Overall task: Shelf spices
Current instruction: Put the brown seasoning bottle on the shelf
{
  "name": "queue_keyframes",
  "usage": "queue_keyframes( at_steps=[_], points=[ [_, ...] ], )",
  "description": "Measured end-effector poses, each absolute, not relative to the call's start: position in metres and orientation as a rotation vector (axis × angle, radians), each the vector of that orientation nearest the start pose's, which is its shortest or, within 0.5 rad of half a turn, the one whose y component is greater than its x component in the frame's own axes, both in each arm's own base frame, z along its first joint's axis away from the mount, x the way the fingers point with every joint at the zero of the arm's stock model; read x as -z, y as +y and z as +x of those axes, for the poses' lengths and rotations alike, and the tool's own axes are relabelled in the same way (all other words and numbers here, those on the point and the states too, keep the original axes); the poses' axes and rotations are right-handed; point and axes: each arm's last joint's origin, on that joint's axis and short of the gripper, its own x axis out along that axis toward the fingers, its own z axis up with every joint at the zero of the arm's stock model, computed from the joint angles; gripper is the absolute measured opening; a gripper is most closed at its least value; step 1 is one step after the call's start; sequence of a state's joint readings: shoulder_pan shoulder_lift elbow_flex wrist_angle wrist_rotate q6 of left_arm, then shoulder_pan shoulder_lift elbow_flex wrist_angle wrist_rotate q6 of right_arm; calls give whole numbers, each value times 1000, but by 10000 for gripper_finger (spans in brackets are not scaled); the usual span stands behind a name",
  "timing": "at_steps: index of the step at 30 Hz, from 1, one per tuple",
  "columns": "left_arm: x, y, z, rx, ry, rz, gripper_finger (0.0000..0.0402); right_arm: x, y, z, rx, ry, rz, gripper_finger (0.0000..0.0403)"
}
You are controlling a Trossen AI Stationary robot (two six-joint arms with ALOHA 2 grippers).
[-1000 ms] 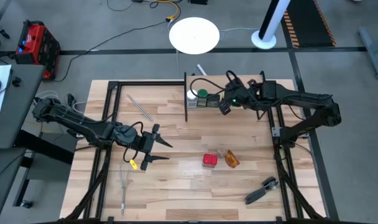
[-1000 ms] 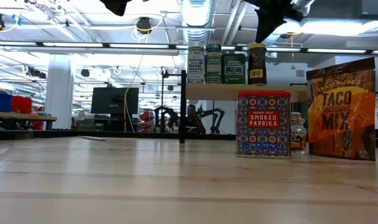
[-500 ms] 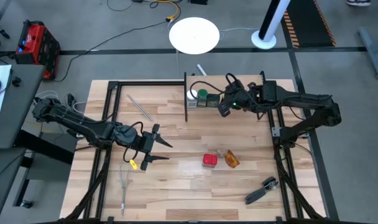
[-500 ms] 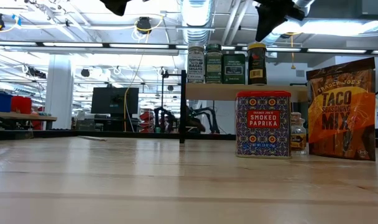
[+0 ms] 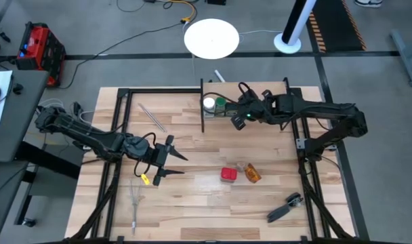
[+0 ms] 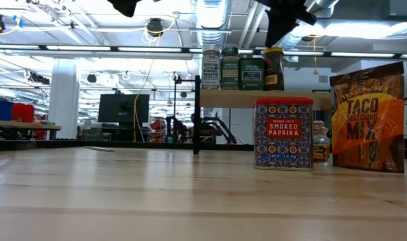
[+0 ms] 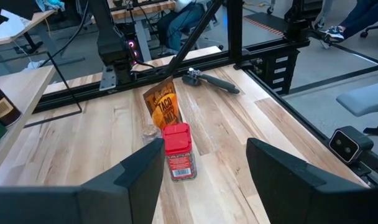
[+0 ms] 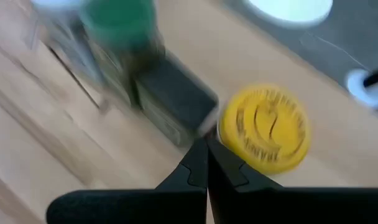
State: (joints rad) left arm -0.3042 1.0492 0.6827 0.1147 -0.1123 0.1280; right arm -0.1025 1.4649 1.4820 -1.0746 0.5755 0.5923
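Clutter first: whisk (image 5: 135, 202) lies at the worktop's (image 5: 192, 203) near left corner, a black-handled tool (image 5: 284, 208) at the near right, a thin metal rod (image 5: 152, 116) far left of the shelf (image 5: 260, 125). None of it sits between my fingers and the spices.

Right fingers (image 5: 238, 122) are pressed shut, empty, hanging above the shelf board just in front of the row of jars. Right wrist view: fingertips (image 8: 204, 163) meet in a point aimed at the gap between the dark square tin (image 8: 173, 99) and the yellow cap (image 8: 265, 127), touching neither as far as I can tell; that view is blurred.

Left fingers (image 5: 167, 158) spread wide, holding nothing, over the worktop's left half, well apart from the shelf. Left wrist view looks between them at the red tin (image 7: 178, 151), upright, with the orange taco mix pouch (image 7: 163, 107) standing just behind it and a small clear jar (image 7: 151, 132) beside both.

On the shelf, low view: four in a row, upright, close together – white-capped jar (image 6: 211, 68), green-capped jar (image 6: 229, 68), dark tin (image 6: 252, 72), yellow-capped jar (image 6: 274, 68). Smoked paprika tin and the pouch stand on the worktop in front, not shelved.
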Motion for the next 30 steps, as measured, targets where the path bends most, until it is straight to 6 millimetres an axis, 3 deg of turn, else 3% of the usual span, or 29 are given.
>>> queue_keyframes(
  at_steps=[11,22,30],
  points=[
    [-276,-66,222,207,240,182,219,-345,-51,282,913,822,297,2],
    [-276,-66,222,207,241,179,219,-378,-55,280,919,730,275,2],
    [-275,-66,222,207,248,178,219,-377,-77,268,1011,791,299,2]
  ],
)
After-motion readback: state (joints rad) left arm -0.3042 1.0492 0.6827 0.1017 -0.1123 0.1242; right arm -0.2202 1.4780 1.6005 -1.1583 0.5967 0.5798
